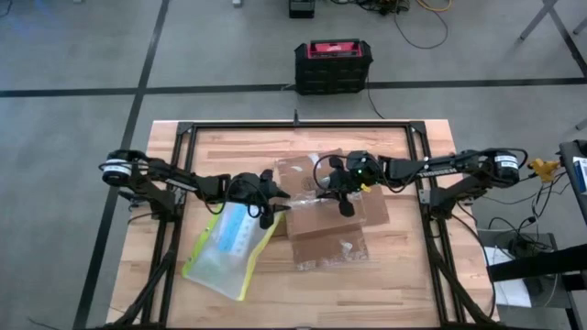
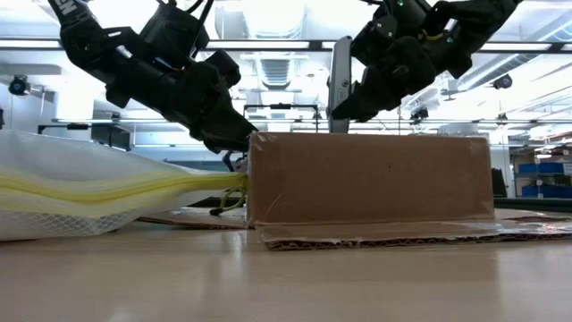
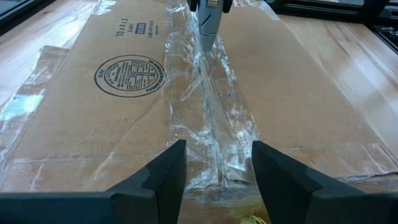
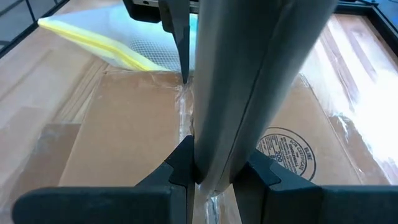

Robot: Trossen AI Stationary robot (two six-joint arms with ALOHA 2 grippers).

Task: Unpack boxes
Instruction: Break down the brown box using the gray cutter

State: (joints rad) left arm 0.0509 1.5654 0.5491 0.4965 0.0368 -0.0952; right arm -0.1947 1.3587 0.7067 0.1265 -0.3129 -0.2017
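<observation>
Brown flat cardboard carton [image 1: 321, 215]: lying beneath both grippers. Right gripper [image 4: 211, 177] clamping a grey blade-like tool [image 4: 249, 81], seemingly on the clear tape seam [image 3: 211, 124]; left gripper [image 3: 214, 165] standing open, empty. Risk: blade slipping sideways, skidding the unheld carton.

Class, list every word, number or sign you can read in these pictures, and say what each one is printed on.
"10 x 8 x 5": small black print, only roughly legible, on the cardboard box, beside the round stamp.
Round stamp on the box: ring lettering and centre lines too small to read.
The same stamp in the right wrist view: mostly too blurred to read.
Black-and-red case behind the table: no readable lettering.
Plastic pouch: no readable text.
</observation>
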